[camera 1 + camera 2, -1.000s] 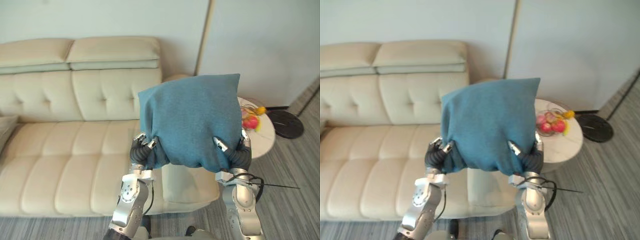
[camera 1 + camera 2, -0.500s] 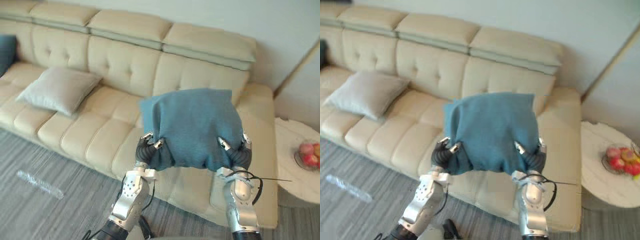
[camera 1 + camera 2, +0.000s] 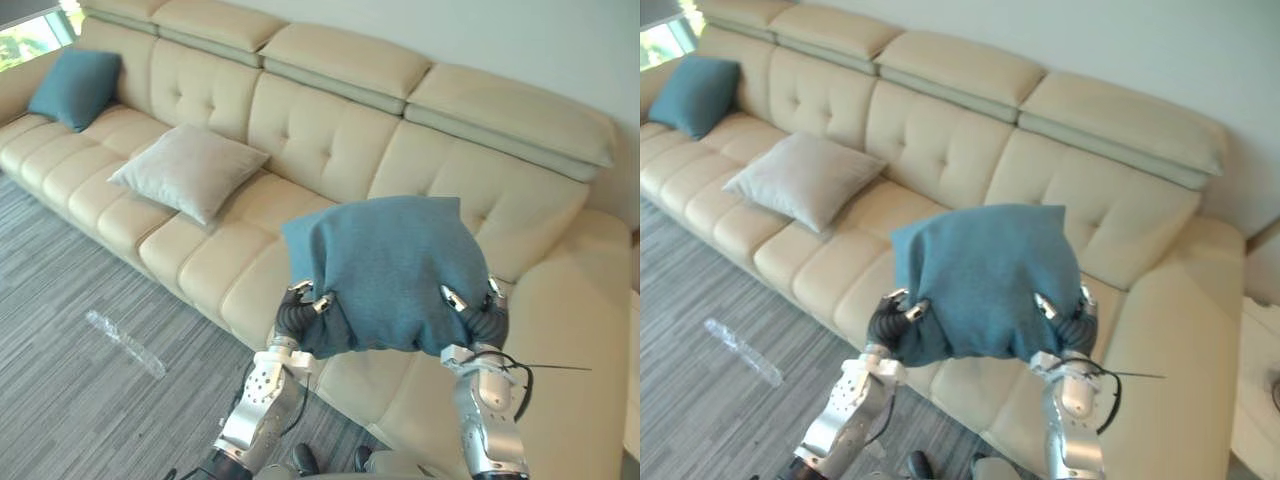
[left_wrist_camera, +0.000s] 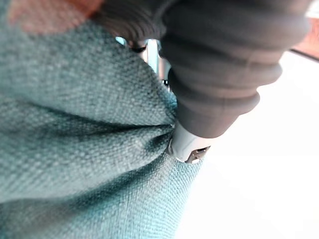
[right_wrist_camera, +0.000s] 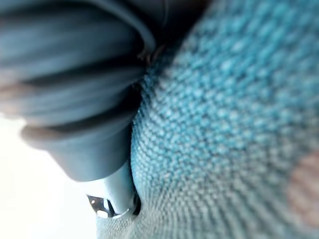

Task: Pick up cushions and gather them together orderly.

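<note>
I hold a teal cushion [image 3: 385, 270] up in front of me, above the cream sofa's right seats. My left hand [image 3: 297, 310] grips its lower left edge and my right hand [image 3: 478, 315] its lower right edge, fingers curled into the fabric [image 4: 75, 149]. The teal weave [image 5: 224, 124] presses against my right hand. A light grey cushion [image 3: 187, 171] lies on the sofa seat to the left. A second teal cushion [image 3: 75, 86] leans in the sofa's far left corner.
The long cream tufted sofa [image 3: 330, 130] runs across the view, with its right armrest [image 3: 580, 330] close to my right arm. Grey striped carpet [image 3: 70, 350] lies in front, with a clear plastic strip [image 3: 125, 342] on it.
The camera has swung left: the round table with fruit has mostly left the view and the sofa's left end with the grey and second teal cushions has come in. Both hands still hold the cushion.
</note>
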